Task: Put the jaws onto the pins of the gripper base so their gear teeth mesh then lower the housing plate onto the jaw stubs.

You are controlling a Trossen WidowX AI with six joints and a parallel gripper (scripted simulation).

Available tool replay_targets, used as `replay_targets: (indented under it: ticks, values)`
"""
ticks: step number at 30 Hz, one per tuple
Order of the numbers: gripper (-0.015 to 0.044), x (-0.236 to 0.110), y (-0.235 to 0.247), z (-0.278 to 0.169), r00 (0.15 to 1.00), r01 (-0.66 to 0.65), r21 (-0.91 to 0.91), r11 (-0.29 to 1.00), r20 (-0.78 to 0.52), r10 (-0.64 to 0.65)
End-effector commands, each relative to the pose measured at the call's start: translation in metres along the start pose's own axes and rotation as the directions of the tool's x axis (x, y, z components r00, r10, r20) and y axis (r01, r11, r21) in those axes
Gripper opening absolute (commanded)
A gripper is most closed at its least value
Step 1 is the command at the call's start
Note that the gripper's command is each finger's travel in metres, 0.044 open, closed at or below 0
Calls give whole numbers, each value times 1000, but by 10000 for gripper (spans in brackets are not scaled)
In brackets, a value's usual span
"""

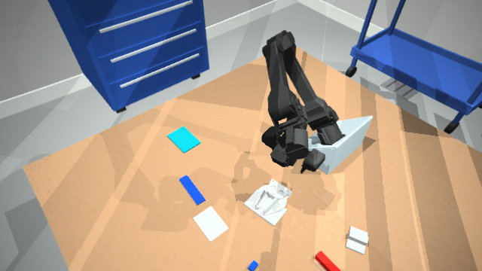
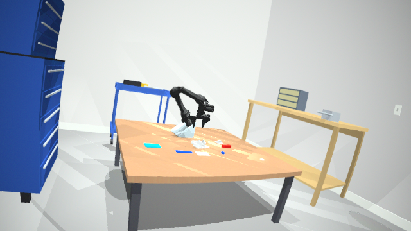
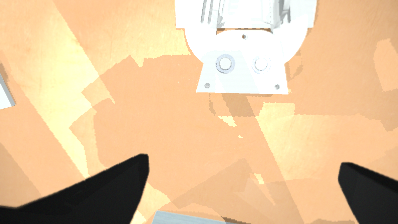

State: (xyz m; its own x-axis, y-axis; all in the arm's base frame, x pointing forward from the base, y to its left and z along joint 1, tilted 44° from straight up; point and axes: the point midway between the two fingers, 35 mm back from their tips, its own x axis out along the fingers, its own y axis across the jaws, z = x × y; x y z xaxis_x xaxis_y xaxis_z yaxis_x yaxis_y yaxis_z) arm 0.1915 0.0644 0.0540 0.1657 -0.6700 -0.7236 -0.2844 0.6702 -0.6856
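The white gripper base (image 1: pixel 268 201) lies on the wooden table, with both jaws on it pointing away from the arm. In the wrist view the housing plate (image 3: pixel 243 65) sits flat over the jaws, and two round stubs show through it. The assembly also shows in the exterior view (image 2: pixel 199 143). My gripper (image 1: pixel 301 165) hangs above the table between the assembly and the arm's mount, apart from the assembly. Its fingers are wide open and empty, at the bottom corners of the wrist view (image 3: pixel 245 200).
A white wedge mount (image 1: pixel 344 143) stands behind the gripper. On the table lie a cyan tile (image 1: pixel 184 138), a blue bar (image 1: pixel 192 190), a white tile (image 1: pixel 211 223), a small white block (image 1: pixel 357 239), a red bar (image 1: pixel 327 261) and a small blue block (image 1: pixel 253 265).
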Motion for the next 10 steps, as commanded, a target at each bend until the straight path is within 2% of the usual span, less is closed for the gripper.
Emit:
replay_targets:
  ticks: [1, 10]
  values:
    - [440, 0, 0, 0, 1000, -2, 5, 1000, -2, 2]
    - [440, 0, 0, 0, 1000, -2, 5, 1000, -2, 2]
